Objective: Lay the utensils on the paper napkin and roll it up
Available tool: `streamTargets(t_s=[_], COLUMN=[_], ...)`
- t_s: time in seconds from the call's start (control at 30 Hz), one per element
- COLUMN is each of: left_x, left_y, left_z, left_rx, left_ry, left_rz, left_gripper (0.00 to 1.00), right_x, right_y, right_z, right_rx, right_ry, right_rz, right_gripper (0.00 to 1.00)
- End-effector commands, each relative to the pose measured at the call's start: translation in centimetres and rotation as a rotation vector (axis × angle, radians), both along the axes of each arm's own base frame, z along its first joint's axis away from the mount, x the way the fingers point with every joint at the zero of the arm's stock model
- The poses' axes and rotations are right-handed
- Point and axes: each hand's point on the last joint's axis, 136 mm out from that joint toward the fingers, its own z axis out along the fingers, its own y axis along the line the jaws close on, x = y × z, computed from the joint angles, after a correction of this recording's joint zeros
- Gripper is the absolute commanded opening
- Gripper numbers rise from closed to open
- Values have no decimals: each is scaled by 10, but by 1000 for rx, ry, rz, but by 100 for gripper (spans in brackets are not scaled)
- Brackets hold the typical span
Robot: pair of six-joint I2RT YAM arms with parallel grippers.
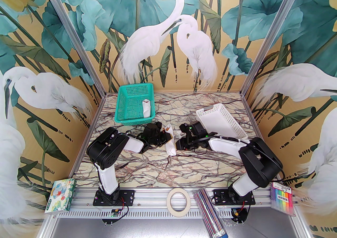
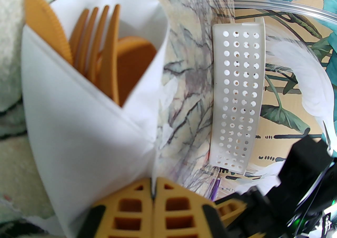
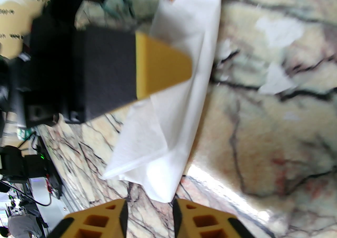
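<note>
The paper napkin (image 1: 170, 144) is rolled into a white cone lying mid-table, tilted up at its far end. The utensils stick out of its open end: knife (image 2: 44, 26), fork (image 2: 97, 42) and spoon (image 2: 134, 57), all orange-brown. My left gripper (image 2: 154, 189) is shut on the napkin's side fold, and its yellow finger (image 3: 163, 68) presses on the roll. My right gripper (image 3: 150, 210) stands open, jaws apart on either side of the roll's lower tip (image 3: 163, 192), not squeezing it. From above, the left gripper (image 1: 165, 136) and right gripper (image 1: 178, 143) flank the roll.
A green basket (image 1: 126, 105) at the back left holds another white rolled bundle (image 1: 147, 107). A white perforated basket (image 1: 221, 121) lies tilted at the right. Small white paper scraps (image 3: 276, 81) lie on the marble. A tape roll (image 1: 178, 201) sits on the near rail.
</note>
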Motion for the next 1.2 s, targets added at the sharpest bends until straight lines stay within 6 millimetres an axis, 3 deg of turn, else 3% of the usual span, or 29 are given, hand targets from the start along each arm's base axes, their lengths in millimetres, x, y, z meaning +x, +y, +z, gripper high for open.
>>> streamTargets(t_s=[0.0,0.27,0.43,0.57,1.17], left_x=[-6,-6,-6,-6,-5], left_y=[0,1,1,1,1], left_z=[-11,-10,-10,-10,-6], left_rx=[13,16,19,20,28], left_ry=[20,18,17,16,12], left_rz=[-8,-8,-8,-7,-10], left_gripper=[0,0,0,0,0], right_x=[3,18,28,27,20], right_y=[-2,14,17,21,25], right_z=[9,0,-4,-14,-43], right_rx=[50,108,125,141,153], right_ry=[5,24,15,49,148], right_rz=[-12,-29,-47,-37,-44], right_gripper=[42,44,22,13,8])
